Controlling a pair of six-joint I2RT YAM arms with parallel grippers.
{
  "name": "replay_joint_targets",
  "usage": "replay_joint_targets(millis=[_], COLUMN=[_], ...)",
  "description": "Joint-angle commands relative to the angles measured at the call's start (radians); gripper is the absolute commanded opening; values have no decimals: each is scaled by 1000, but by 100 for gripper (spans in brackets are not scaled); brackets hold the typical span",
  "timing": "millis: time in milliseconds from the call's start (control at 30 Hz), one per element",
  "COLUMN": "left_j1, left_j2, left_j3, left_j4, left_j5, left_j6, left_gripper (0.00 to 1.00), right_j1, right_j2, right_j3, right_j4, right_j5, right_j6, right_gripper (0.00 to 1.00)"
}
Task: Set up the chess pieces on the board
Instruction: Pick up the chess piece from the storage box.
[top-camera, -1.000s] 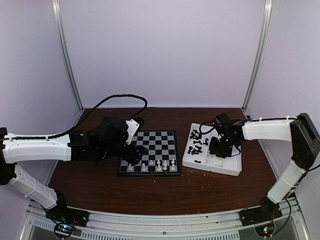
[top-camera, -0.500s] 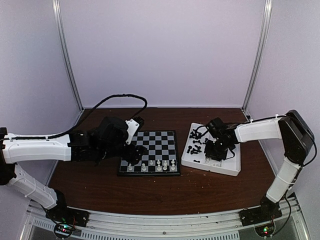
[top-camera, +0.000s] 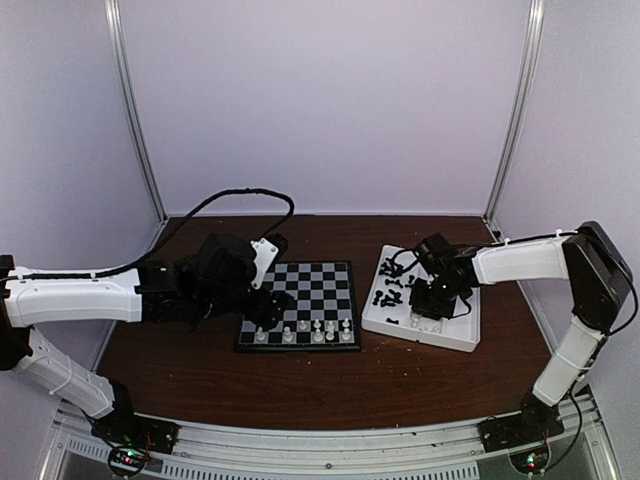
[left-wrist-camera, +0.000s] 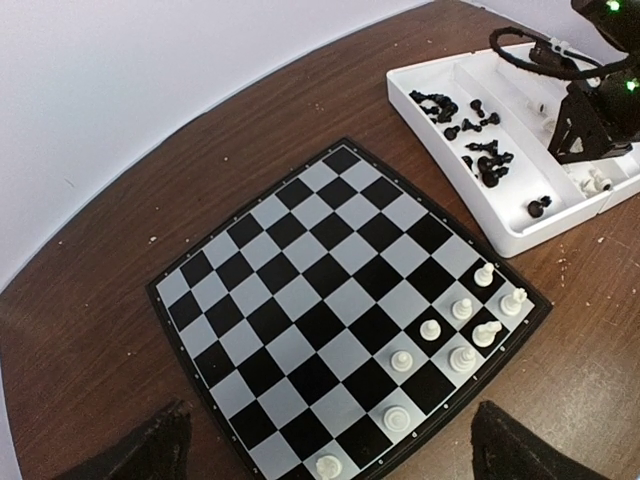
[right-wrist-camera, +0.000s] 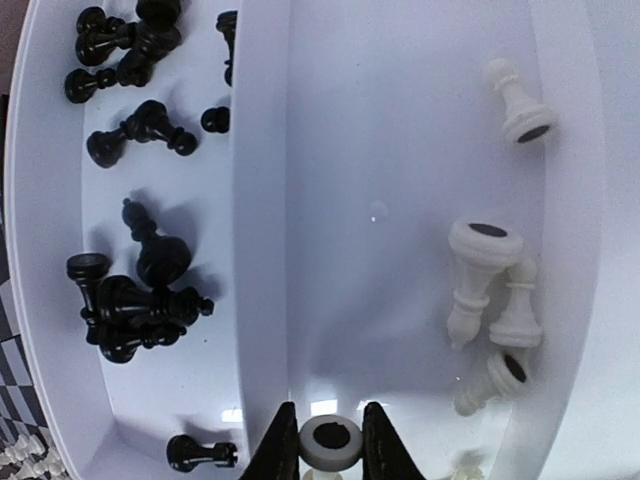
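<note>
Right end effector (right-wrist-camera: 329, 448) is down in the white tray (top-camera: 421, 338), in the compartment next to the one with the black pieces (right-wrist-camera: 140, 300). Its fingers (right-wrist-camera: 281, 447) sit tight on either side of a white piece (right-wrist-camera: 330, 436), so it reads as clamped on it. The felt underside of the piece faces the wrist camera, so the grip is across the round base rim. I can't tell whether the body hangs straight or is tilted. Main risk: a pinch on a small round rim is shallow, so the piece could pivot or squirt out on lift. It also isn't base-down, so it would tip over if set on a square as it is. Second risk: one finger runs right along the divider wall (right-wrist-camera: 260, 200) and could scrape it and shift the tray. Another white piece lies just beside the grip at the frame's bottom edge and could get dragged; the other loose white ones (right-wrist-camera: 490, 290) are well apart. The board (top-camera: 312, 283) lies mid-desk, left of the tray and well apart from this end effector. A few white pieces (left-wrist-camera: 452, 330) already stand on its near rows, so a careless drop-in could knock them. Left end effector (left-wrist-camera: 335, 455) hovers over the board's near-left part with its fingers wide apart, empty, and could crowd that side.
</note>
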Motion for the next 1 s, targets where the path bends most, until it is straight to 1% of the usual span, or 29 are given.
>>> replay_joint_targets(millis=[0,133,300,367,433,533,633,800,967], left_j1=[8,6,6,6,5,-2,-32,-62,-68], left_j2=[-13,24,44,68,104,173,255,373,432], left_j3=[-11,12,9,6,7,18,55,128,164], left_j4=[25,62,161,215,280,393,475,561,643], left_j5=[14,76,148,194,236,286,289,290,343], left_j6=[-7,-15,-23,-25,-38,-54,-12,24,33], left_gripper=[98,97,97,97,96,94,91,90,87], right_j1=[4,3,4,4,3,7,16,51,104], right_j2=[-109,-184,-225,-239,-254,-278,-303,-349,-378], right_j3=[5,22,51,55,50,21,-2,-56,-89], right_j4=[-77,-108,-127,-110,-63,50,124,243,323], right_j5=[69,107,93,65,-20,-142,-215,-285,-294], right_j6=[-24,-43,-67,-76,-78,-57,-26,41,58], right_gripper=[19,20,19,19,19,18,18,18,18])
